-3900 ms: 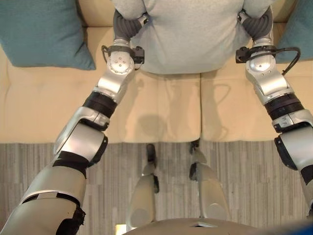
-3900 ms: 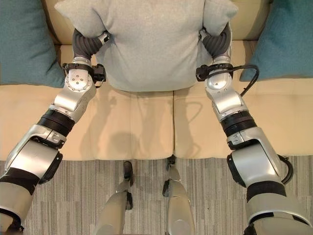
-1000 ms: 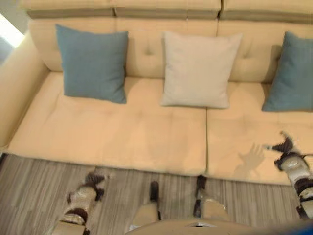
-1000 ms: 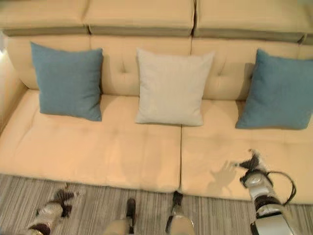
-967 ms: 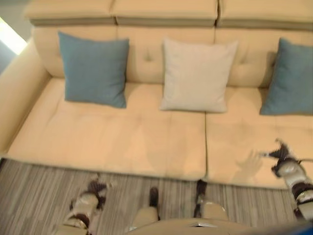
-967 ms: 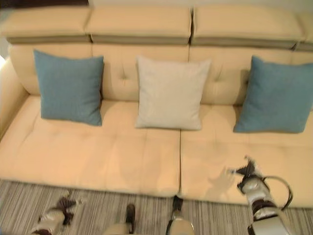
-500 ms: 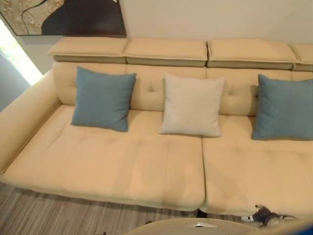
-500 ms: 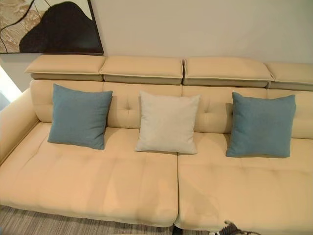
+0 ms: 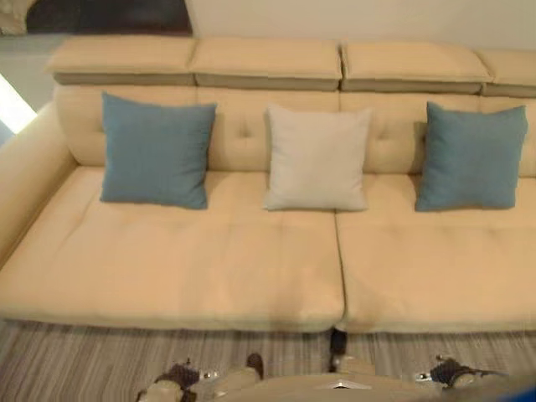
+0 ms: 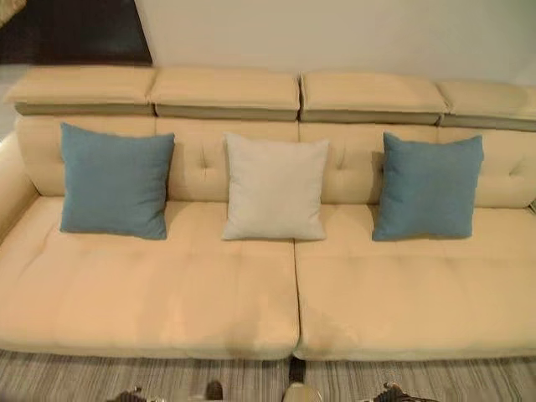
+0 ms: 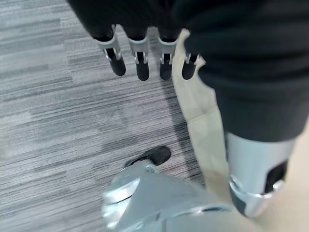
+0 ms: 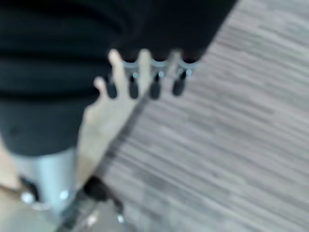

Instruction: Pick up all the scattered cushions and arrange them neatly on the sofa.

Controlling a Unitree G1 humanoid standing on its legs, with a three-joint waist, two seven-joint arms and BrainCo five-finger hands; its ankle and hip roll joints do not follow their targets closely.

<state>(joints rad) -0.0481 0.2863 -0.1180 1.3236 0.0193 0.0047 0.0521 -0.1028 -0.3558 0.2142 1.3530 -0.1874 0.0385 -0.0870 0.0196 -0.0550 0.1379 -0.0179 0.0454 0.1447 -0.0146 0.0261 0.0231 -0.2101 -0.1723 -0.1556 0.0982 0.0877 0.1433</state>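
On sofa [image 10: 167,310]: two teal cushions [image 10: 115,181], one grey cushion [image 10: 275,188] | left hand [image 11: 145,60], right hand [image 12: 149,79]: relaxed, empty

The two eye views looked from head height, forward and slightly down, at the sofa [image 9: 209,268] from a moderate stand-off. Both shared its full seat, backrest and all three cushions; the right eye view sat slightly to the right and reached farther up the far wall [image 10: 352,33]. Each wrist view looked from very close along its own hand, the left hand [image 11: 140,58] and the right hand [image 12: 149,77], down at the striped floor [image 11: 53,106] near the sofa's front edge.
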